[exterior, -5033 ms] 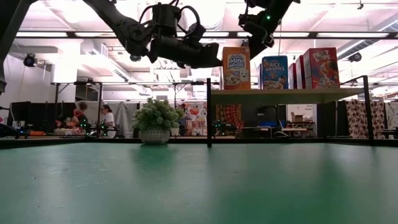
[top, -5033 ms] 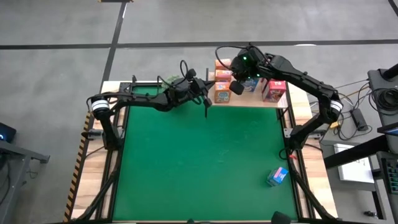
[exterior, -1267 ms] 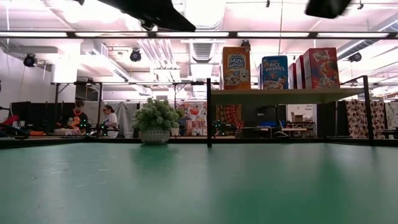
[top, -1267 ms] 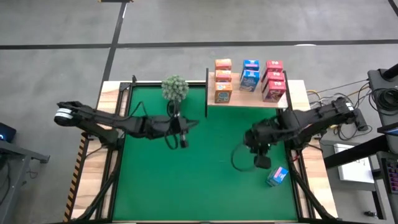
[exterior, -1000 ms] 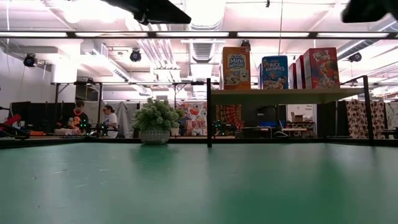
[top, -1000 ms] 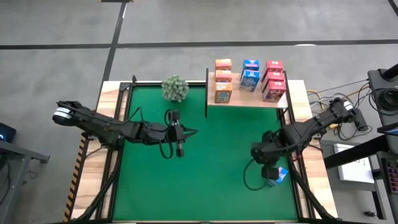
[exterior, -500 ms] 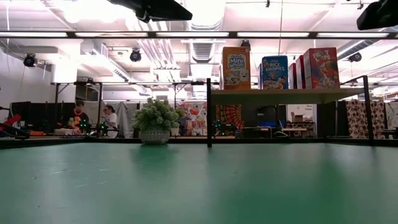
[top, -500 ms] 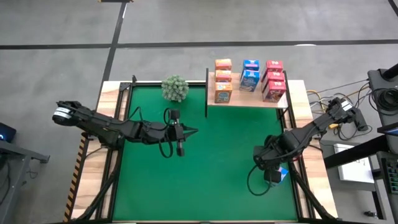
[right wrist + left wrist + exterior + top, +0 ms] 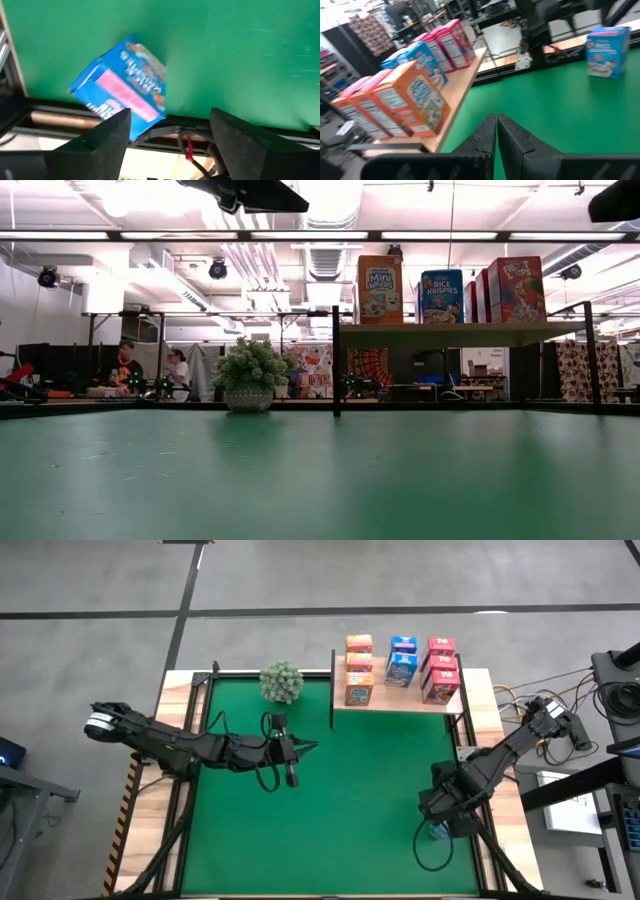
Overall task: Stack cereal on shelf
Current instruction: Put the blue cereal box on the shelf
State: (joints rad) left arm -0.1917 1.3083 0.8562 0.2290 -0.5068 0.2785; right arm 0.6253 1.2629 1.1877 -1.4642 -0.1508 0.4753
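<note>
**mike:** High view first: right gripper (image 9: 449, 804) is way down in the lower right of the frame, right over the last blue cereal box (image 9: 120, 94) at the edge of the green mat (image 9: 340, 800). The arm covers most of the box from above. In the right wrist view the two fingers (image 9: 107, 140) stand spread apart with the blue box lying tilted on the mat beyond them, close to the mat's edge. Nothing is held.

**jo:** And the other one?

**mike:** Left gripper (image 9: 291, 757) hangs over the middle-left of the frame, just below the fuzzy green plant (image 9: 281, 681). Left wrist view shows its fingers (image 9: 485, 136) pressed together, no gap, holding nothing.

**jo:** Where's the rest of the cereal?

**mike:** On the shelf (image 9: 400, 704), upper middle-right of the high view. Orange boxes (image 9: 358, 668) form the left column, blue boxes (image 9: 402, 660) the middle, red-pink boxes (image 9: 441, 665) the right. I count three orange, two blue; the red-pink ones overlap, so I can't tell exactly. In the low view the shelf sits raised on thin black posts (image 9: 336, 360) above the worktop, boxes upright, plant to its left.
</note>
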